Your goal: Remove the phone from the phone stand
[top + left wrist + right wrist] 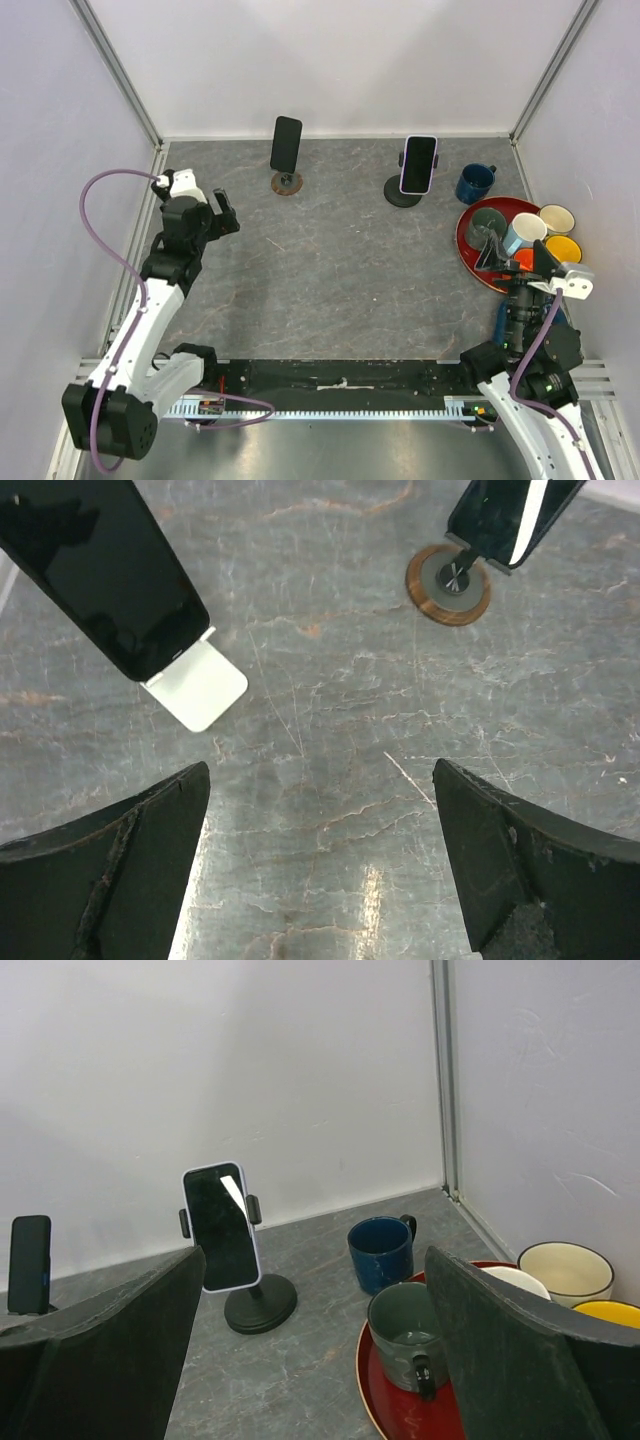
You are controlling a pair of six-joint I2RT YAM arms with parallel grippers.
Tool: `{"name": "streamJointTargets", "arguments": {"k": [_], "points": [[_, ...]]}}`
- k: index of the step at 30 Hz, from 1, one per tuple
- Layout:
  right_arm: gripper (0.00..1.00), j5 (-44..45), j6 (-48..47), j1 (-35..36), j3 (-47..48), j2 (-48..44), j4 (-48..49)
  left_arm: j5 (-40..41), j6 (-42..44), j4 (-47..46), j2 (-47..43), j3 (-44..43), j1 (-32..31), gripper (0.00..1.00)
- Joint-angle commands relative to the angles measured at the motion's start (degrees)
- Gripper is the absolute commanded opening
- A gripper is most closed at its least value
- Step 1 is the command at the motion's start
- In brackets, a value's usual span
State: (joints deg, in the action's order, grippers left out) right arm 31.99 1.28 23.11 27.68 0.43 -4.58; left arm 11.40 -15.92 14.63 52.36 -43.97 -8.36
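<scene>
Grey stone-look table (330,270), red tray (462,243) of mugs at its right. The left gripper (320,780) and right gripper (312,1260) hang spread wide, grasping nothing. At the far edge, a black phone (286,143) sits on a brown-based stand (286,183) and a lilac-cased phone (418,163) on a black stand (403,192). Removal appears unstarted; reaching, gripping and lifting remain.

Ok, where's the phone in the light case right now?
In the top view the light-cased phone sits at the back right, clamped in the black stand, just left of the blue mug.
</scene>
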Motion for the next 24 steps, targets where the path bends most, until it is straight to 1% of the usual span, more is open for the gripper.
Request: {"name": "streamJointTargets", "arguments": {"k": [1,2,4,7,11,13,16,19,24], "points": [[0.98,0.62,0.22,1.58,2.73,-0.16,-0.25,9.02,-7.53,3.99,4.32,-6.73,0.19,1.0],[0.98,0.88,0.3,1.76,2.73,-0.16,-0.34,12.65,-10.15,5.3,5.64,-7.44,0.19,1.0],[0.98,1.06,0.22,2.28,2.82,-0.16,-0.52,20.9,-11.14,5.67,6.96,-9.12,0.36,1.0],[0.98,1.15,0.22,3.07,2.82,-0.16,-0.52,26.81,-11.23,4.62,9.77,-10.43,1.23,1.0],[0.98,1.23,-0.05,4.31,2.9,-0.16,-0.78,28.41,-12.55,3.39,14.61,-11.84,3.52,1.0],[0.98,1.67,-0.14,5.09,2.99,-0.16,-0.87,30.34,-12.56,0.41,17.42,-12.11,3.96,1.0],[0.98,2.55,-0.49,6.06,3.08,-0.25,-1.05,31.23,-12.81,-1.18,21.19,-13.77,4.66,0.96],[0.98,3.08,-0.57,6.85,3.08,-0.16,-1.13,32.98,-15.53,-1.19,25.84,-16.32,5.37,0.97],[0.98,3.26,-0.57,7.82,3.08,-0.16,-1.22,37.2,-16.42,-2.15,32.97,-20.8,5.72,0.98]]}}
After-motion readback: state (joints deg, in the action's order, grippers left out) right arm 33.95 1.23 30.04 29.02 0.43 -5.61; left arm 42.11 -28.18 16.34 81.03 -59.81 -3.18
